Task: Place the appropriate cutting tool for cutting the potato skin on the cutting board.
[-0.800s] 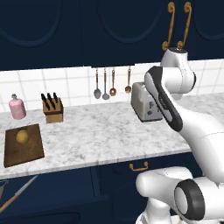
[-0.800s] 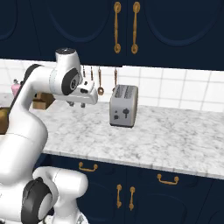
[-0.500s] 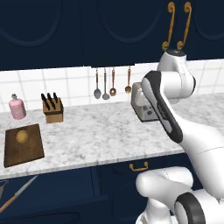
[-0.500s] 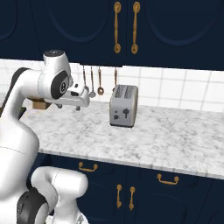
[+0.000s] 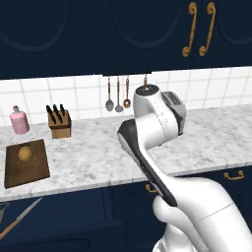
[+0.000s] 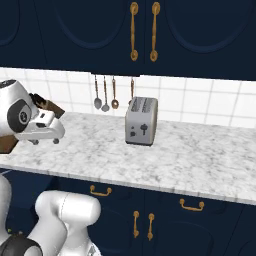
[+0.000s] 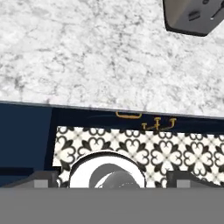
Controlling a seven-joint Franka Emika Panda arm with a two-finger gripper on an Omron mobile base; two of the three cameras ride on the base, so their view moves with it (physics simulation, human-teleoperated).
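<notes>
Nothing is done yet: potato [image 5: 25, 153] sits alone on the board [image 5: 38, 170], no tool there; jaws wide, empty.

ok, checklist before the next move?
1. Fingers open, nothing between them: ok.
2. Board flat on the counter, bare space on it for the tool: ok.
3. Potato sits on the board, clear of that space: ok.
4. Peeler located: cannot tell; the long knife below the counter edge is the wrong tool.
5. Hand aimed at the tool: not ok; it looks down at the counter near the toaster.
</notes>
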